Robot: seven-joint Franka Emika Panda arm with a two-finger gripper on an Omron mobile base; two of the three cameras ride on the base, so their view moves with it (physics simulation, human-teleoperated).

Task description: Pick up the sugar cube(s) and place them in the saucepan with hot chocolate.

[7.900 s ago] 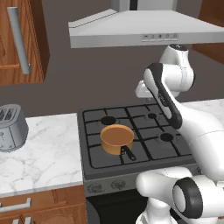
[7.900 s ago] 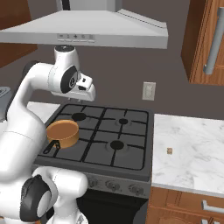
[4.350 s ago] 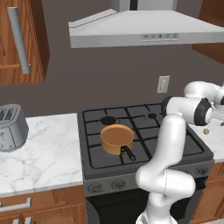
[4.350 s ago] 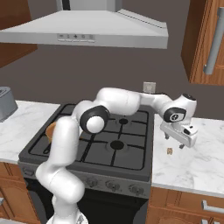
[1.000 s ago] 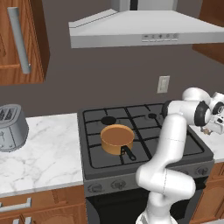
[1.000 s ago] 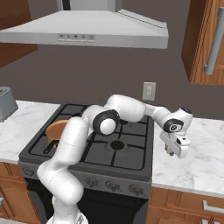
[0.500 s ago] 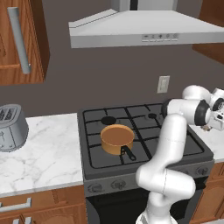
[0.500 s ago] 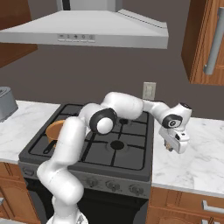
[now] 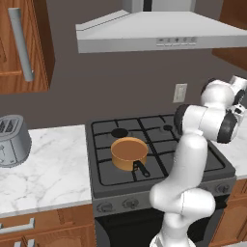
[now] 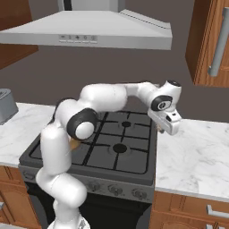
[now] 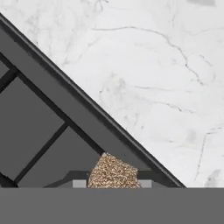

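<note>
A speckled brown sugar cube [image 11: 113, 172] is seen in the hand view, pinched between the two dark fingertips [image 11: 78, 180] at the bottom edge, with the jaws narrowed onto its sides. Beyond the cube, the dark stove [image 11: 39, 127] edge is seen running diagonally, with the white marble counter [image 11: 157, 74] on the far side of it. In the right base view the gripper [image 10: 166, 129] is held above the seam where stove and right-hand counter meet, the arm stretched across the burners; the cube itself is too small to be made out there, and the fingers are not resolved. The saucepan [image 9: 129, 153] is shown plainly in the left base view, standing on the front left burner with its black handle pointed toward the stove front, well apart from the gripper; in the right base view it is almost wholly hidden behind the arm. A toaster [image 9: 12, 140] is noted on the left counter.
</note>
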